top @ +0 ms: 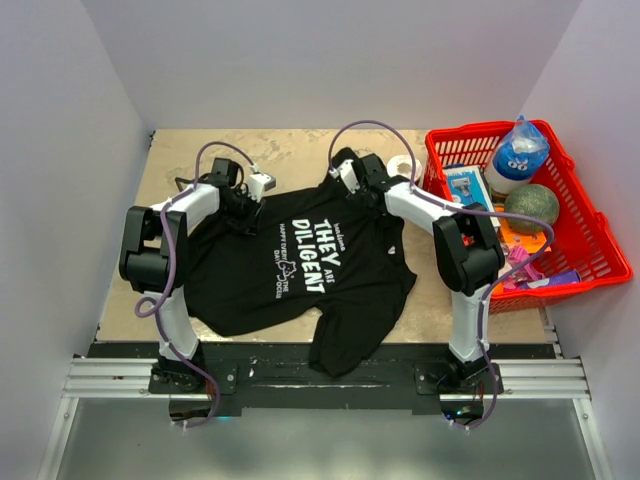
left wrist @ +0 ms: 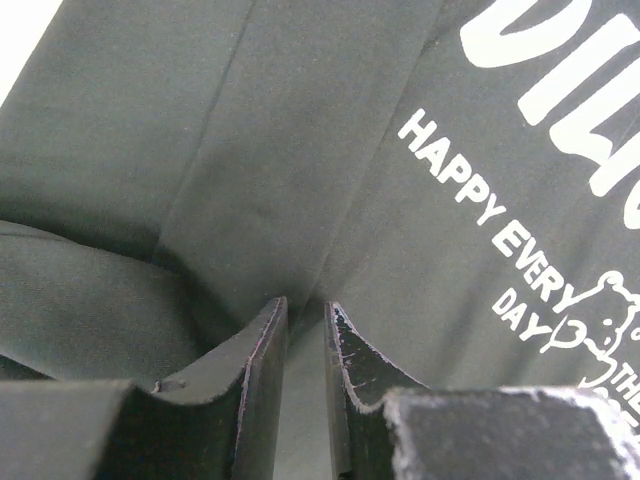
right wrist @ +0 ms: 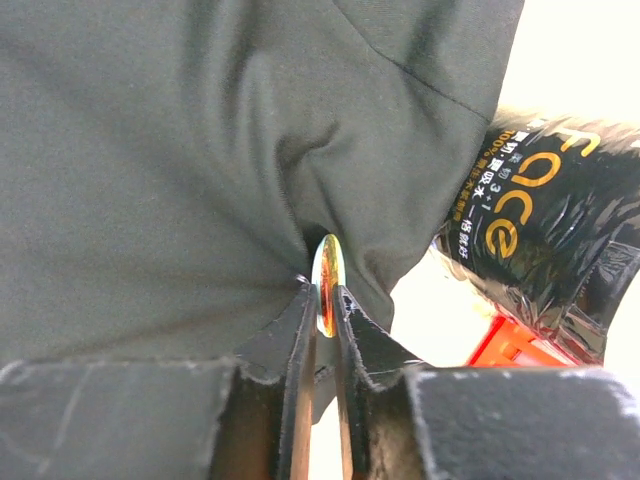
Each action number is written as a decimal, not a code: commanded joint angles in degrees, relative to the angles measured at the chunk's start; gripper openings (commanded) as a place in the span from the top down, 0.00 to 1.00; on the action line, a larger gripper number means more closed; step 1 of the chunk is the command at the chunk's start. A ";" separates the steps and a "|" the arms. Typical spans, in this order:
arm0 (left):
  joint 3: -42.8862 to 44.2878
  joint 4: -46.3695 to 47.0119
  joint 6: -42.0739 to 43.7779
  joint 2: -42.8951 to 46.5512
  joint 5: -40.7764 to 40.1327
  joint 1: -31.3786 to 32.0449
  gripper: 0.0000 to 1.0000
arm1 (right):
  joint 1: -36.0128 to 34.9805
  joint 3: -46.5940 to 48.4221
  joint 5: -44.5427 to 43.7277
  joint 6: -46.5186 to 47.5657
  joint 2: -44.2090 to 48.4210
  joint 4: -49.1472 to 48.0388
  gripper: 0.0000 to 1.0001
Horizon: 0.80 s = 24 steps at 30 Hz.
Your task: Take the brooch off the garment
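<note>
— Jaws of the right arm are clamped on the thin shiny brooch [right wrist: 327, 280], seen edge-on, and grip only its lower rim.
— Where does it sit?
— At the far right of the black short-sleeved T-shirt with white lettering [top: 240, 280], by the neck as far as I can judge. From above, the arm hides it. The cloth puckers tightly into it, so I judge it not yet free.
— The other arm?
— Left jaws stand nearly together over the T-shirt, at its far left, well apart from the brooch.
— What might go wrong?
— With so slim a hold, the brooch could slip out on the pull. If the fastening bites, the T-shirt will lift and drag across the tan counter [top: 290, 150], since the left arm is too far off to pin that patch down. A hard tug might tear the fabric. The red plastic basket [top: 590, 240] and a glossy black packet with gold lettering [right wrist: 560, 220] lie near on the right, so a wide swing could knock them.
</note>
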State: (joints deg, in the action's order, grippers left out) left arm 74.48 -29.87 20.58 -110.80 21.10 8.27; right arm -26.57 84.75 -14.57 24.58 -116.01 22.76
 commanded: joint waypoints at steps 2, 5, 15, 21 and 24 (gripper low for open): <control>1.99 -0.02 0.34 -0.73 1.92 -0.27 0.73 | 0.20 2.17 0.33 0.91 -0.63 0.00 0.89; 2.07 -0.02 0.16 -0.99 2.28 -0.27 0.73 | 0.29 3.13 0.68 2.75 -1.33 0.44 0.94; 3.48 0.07 -0.89 -0.91 4.38 -0.27 0.74 | -0.50 10.61 2.35 6.35 -4.32 12.98 1.00; 1.99 0.42 -2.47 1.03 6.49 -0.36 0.74 | -3.49 12.11 0.33 9.78 -2.04 21.78 1.00; 0.32 1.12 -2.39 2.96 7.02 -0.63 0.74 | -5.95 12.19 0.50 11.10 -1.25 25.82 1.00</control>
State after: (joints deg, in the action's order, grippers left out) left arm 75.72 -29.87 19.33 -111.81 25.54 8.23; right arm -29.58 95.00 -13.19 32.67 -120.46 40.32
